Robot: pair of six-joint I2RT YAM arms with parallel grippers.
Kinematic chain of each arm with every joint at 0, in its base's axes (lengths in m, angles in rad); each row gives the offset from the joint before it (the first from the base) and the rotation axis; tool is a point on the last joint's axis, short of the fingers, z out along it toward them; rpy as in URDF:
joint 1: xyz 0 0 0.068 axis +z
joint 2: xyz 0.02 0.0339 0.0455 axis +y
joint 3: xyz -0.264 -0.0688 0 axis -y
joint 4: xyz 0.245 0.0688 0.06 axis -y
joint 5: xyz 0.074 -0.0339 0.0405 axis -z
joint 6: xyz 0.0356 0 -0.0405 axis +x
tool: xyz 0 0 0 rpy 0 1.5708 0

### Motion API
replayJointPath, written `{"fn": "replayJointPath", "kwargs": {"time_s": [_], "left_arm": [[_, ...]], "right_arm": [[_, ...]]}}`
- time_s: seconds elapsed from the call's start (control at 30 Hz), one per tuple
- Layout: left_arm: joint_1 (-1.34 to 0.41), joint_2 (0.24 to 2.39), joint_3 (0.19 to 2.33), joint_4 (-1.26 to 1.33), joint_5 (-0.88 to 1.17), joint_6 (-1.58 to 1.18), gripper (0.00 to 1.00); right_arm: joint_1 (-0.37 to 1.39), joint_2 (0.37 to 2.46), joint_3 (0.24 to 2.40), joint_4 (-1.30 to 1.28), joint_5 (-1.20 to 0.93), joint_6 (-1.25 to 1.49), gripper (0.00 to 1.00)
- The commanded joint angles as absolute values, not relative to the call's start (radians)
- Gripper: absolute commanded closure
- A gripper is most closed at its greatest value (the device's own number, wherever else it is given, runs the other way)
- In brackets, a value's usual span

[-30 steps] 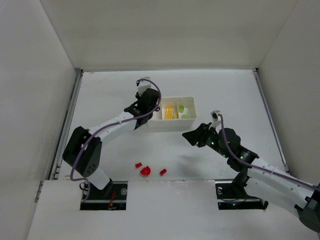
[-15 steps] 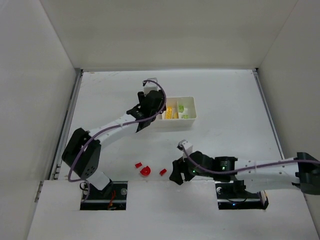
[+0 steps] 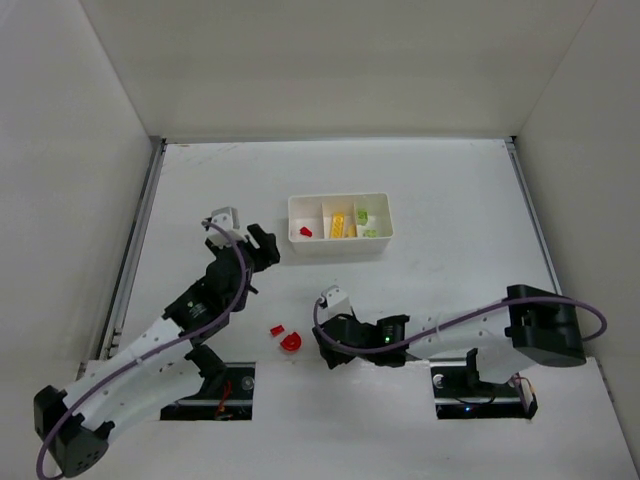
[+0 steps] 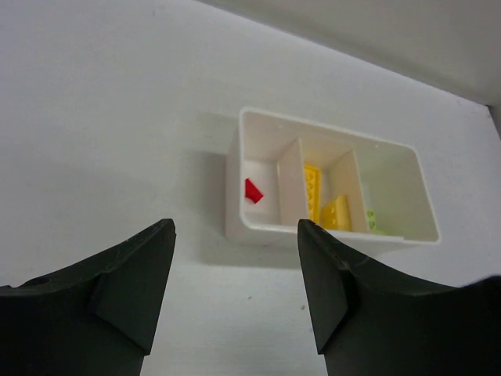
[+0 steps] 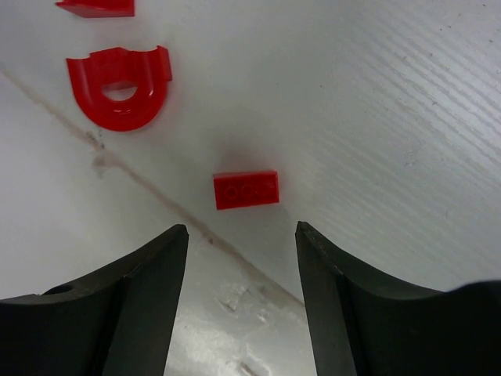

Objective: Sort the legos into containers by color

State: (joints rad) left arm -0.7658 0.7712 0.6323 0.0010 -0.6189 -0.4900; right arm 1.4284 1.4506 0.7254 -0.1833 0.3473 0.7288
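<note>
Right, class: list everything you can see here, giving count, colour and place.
tray: one, white, three compartments, mid-table
red lego: one, red, tray's left compartment
yellow legos: two, yellow, middle compartment
green legos: at least two, light green, right compartment
loose red legos: three, red, table near arms, one a half-round
table: one, white, under everything
left end effector: one, black, open, empty, facing tray
right end effector: one, black, open, over small red brick
</note>
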Motion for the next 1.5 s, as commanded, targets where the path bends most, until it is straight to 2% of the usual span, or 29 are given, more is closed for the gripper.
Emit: {"fn": "replayJointPath", "kwargs": {"time_s": [0.0,0.2,0.3,0.4,0.57,0.7,0.9,1.07,1.27,1.37,1.47], "left_arm": [[-0.763,0.643,0.533,-0.175,-0.673,-0.606,0.39],[-0.775,0.494,0.448,-0.314,-0.669,-0.715,0.39],[-0.789,0.491,0.431,-0.373,-0.675,-0.755,0.39],[-0.783,0.534,0.433,-0.451,-0.681,-0.805,0.4],[-0.815,0.551,0.445,-0.506,-0.641,-0.854,0.4],[-0.857,0.569,0.44,-0.514,-0.554,-0.893,0.41],[-0.947,0.594,0.413,-0.523,-0.541,-0.962,0.41],[-1.018,0.617,0.402,-0.534,-0.581,-1.009,0.41],[-1.102,0.659,0.394,-0.54,-0.64,-1.071,0.41],[-1.134,0.698,0.394,-0.545,-0.667,-1.088,0.41],[-1.159,0.724,0.399,-0.546,-0.687,-1.101,0.41]], "right_arm": [[1.435,1.511,0.793,-0.156,0.428,0.715,0.37],[1.435,1.581,0.834,-0.169,0.468,0.71,0.38],[1.435,1.614,0.848,-0.169,0.469,0.71,0.43],[1.435,1.632,0.861,-0.17,0.469,0.712,0.57],[1.435,1.583,0.87,-0.187,0.494,0.71,0.7],[1.371,1.488,0.894,-0.181,0.499,0.655,0.7],[1.144,1.43,1.023,-0.141,0.437,0.517,0.7],[0.97,1.529,1.178,-0.111,0.376,0.462,0.69],[0.907,1.71,1.36,-0.11,0.307,0.446,0.69],[0.9,1.77,1.422,-0.113,0.31,0.446,0.66],[0.89,1.805,1.463,-0.112,0.313,0.453,0.53]]}}
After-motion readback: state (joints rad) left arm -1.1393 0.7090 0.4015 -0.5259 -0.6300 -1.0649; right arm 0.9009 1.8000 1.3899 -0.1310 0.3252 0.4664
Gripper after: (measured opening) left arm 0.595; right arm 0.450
